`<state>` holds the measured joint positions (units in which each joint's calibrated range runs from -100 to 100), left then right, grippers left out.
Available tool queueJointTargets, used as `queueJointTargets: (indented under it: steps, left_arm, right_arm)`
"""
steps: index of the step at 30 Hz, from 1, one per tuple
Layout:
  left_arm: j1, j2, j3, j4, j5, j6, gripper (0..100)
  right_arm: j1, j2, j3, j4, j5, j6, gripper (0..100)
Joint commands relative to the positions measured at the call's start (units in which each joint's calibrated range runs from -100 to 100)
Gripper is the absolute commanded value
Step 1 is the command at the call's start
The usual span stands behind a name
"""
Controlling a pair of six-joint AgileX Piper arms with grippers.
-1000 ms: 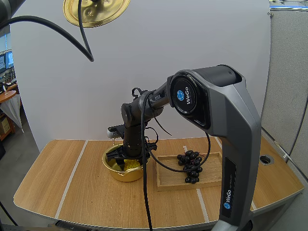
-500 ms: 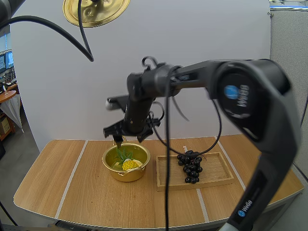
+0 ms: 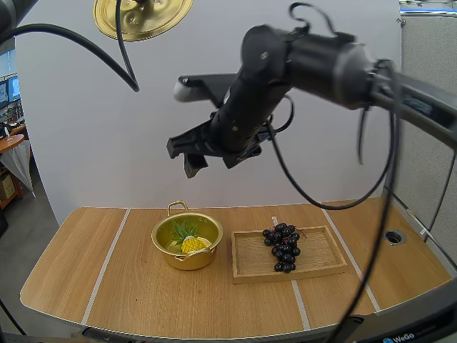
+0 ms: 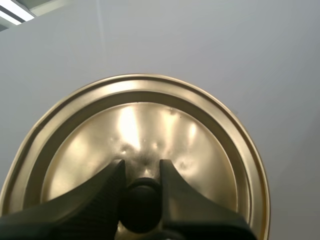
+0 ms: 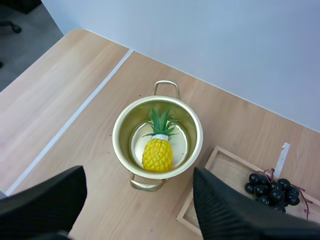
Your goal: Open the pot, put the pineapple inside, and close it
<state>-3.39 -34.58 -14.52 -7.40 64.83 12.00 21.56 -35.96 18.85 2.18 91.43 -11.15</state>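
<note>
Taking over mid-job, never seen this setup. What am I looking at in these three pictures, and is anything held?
This is a robot with two arms, each ending in a two-fingered pincer. The high picture looks down from behind the arms; the other two come from cameras on the wrists. On the table stand a gold pot with a pineapple inside and a wooden tray of dark grapes. The left pincer is shut on the knob of the lid, holding it high up. The right pincer hangs open and empty above the table.
</note>
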Motion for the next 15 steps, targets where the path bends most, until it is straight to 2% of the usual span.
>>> queueJointTargets:
  steps: [1, 13, 15]
  left_arm:
    - [0.02, -0.3, -0.5, -0.1, -1.9, -0.3, 0]
    - [0.02, -0.3, -0.5, -0.1, -1.9, -0.3, 0]
    - [0.02, -0.3, -0.5, -0.1, -1.9, -0.3, 0]
  right_arm:
    - [0.0, -6.4, 2.7, 1.4, 5.1, -0.7, 100]
    - [0.0, -22.2, 10.7, -2.9, 8.6, -0.4, 100]
    - [0.0, -24.3, 11.8, -2.6, 8.6, -0.4, 79]
